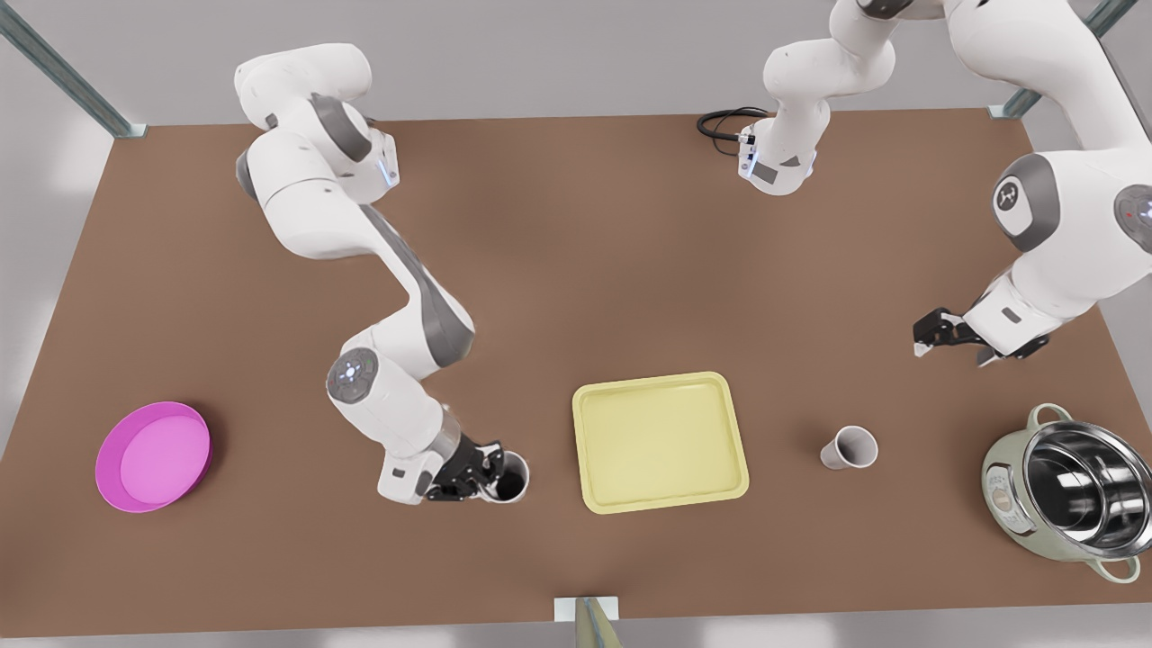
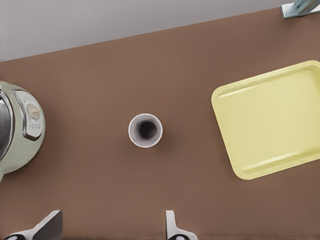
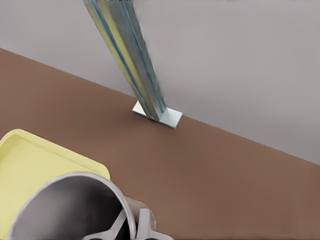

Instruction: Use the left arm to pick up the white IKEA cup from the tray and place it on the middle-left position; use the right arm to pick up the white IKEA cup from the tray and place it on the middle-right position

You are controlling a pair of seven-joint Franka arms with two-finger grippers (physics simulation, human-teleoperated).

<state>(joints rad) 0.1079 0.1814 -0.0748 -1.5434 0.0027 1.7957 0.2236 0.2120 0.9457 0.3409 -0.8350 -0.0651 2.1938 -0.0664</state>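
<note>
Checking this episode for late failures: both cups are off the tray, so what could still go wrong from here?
1. The right gripper pinches the held cup at its rim, beside the tray. A skewed release could tip the cup or nudge it toward the tray.
2. The left gripper hangs open above the free cup. A low sweep past it could knock that cup over.

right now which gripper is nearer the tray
Right. The right gripper holds a cup by its rim just beside the tray; the left gripper hangs open farther off, past the other cup.
</note>
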